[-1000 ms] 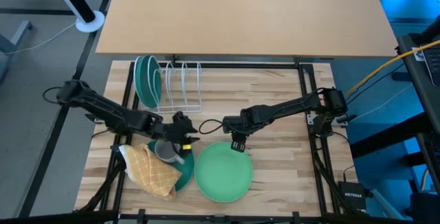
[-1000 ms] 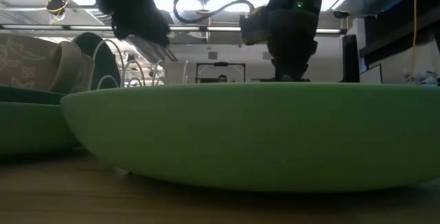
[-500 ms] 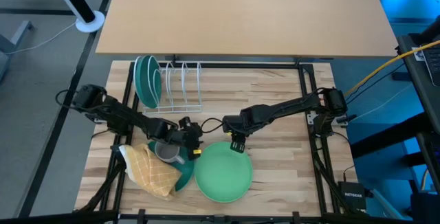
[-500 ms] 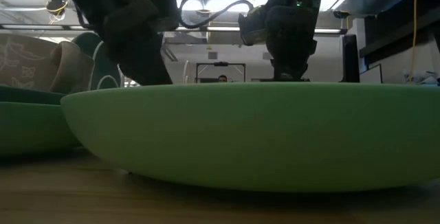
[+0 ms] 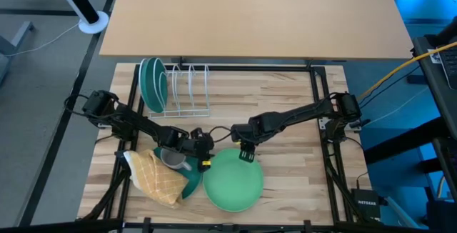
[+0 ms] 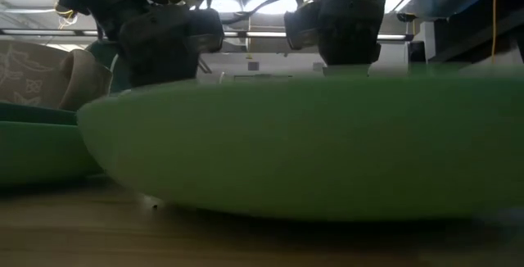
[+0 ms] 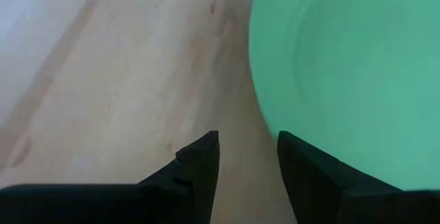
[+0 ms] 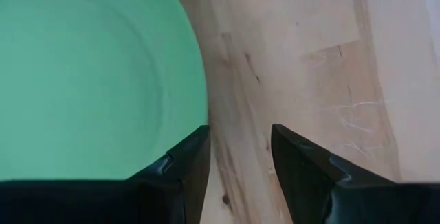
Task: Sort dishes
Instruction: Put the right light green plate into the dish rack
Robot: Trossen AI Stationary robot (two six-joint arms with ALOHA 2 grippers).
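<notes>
A light green plate (image 5: 233, 181) lies flat on the wooden table near its front edge. It fills the low view (image 6: 311, 144). My left gripper (image 5: 205, 157) is open at the plate's far-left rim. In the left wrist view (image 7: 247, 162) one finger overlaps the rim and the other is over bare wood. My right gripper (image 5: 245, 153) is open at the plate's far rim. In the right wrist view (image 8: 240, 159) it stands the same way. A grey mug (image 5: 171, 159) and a yellow cloth (image 5: 157, 177) sit on a teal plate (image 5: 191, 184) at the left. My left gripper has one finger (image 7: 309, 179) over the light green plate's far-left rim (image 7: 265, 117), pointing down. I cannot tell whether it touches. My right gripper has one finger (image 8: 180, 169) over the plate's far rim (image 8: 203, 107), pointing down. I cannot tell whether it touches.
A white wire rack (image 5: 187, 90) stands at the far left with teal plates (image 5: 152, 84) upright in its left slots. A second, larger tabletop (image 5: 250, 15) lies beyond the far edge. Bare wood lies right of the light green plate.
My left gripper has moved toward the table's right and near edges and down, from above the mug to the light green plate's far-left rim. In the low view the plate's rim now stands higher than before and looks blurred. My right gripper has kept its place.
</notes>
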